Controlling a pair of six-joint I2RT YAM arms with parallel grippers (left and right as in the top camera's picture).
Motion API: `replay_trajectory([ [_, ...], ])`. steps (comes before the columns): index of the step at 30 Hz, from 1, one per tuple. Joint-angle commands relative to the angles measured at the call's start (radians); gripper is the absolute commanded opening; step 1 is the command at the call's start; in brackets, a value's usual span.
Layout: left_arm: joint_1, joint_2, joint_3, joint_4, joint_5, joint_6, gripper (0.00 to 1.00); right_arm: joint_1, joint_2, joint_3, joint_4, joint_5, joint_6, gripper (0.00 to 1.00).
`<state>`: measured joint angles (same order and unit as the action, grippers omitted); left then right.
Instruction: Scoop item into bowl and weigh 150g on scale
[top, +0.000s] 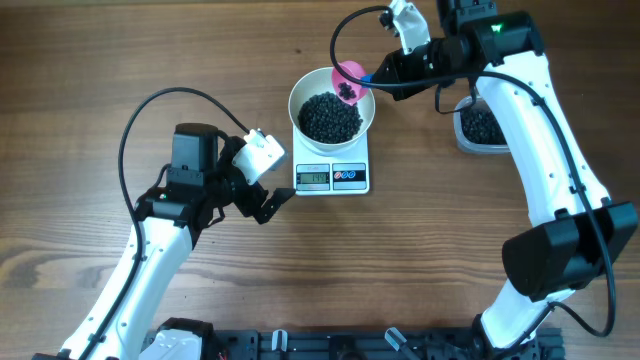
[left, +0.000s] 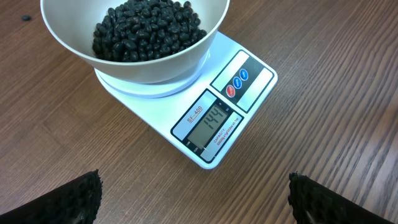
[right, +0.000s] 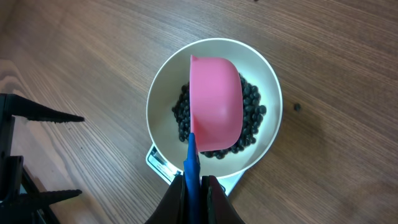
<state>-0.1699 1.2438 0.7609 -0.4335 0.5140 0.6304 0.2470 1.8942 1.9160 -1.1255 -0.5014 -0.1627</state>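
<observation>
My right gripper (right: 194, 186) clamped on blue handle (right: 191, 155) of pink scoop (right: 216, 111) — black beans (right: 252, 106) loose, roll easily, tip gently — my left gripper (left: 196, 199) spread wide, empty.

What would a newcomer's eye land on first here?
First, the pink scoop, held in the shut right pincer over the white bowl near the table's far side. Next, the heap of black beans filling that bowl, which sits on the scale; the scale appears to read 144. The left pincer hangs open just left of the scale.
</observation>
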Motion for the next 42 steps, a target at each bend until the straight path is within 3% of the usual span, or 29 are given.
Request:
replay_trajectory([
  [1, 0.004, 0.003, -0.005, 0.0, 0.001, -0.006, 1.0, 0.002, -0.036, 0.031, -0.005, -0.012, -0.021, 0.04],
  [42, 0.004, 0.003, -0.005, 0.0, 0.001, -0.006, 1.0, 0.002, -0.074, 0.031, -0.047, 0.121, -0.07, 0.04],
])
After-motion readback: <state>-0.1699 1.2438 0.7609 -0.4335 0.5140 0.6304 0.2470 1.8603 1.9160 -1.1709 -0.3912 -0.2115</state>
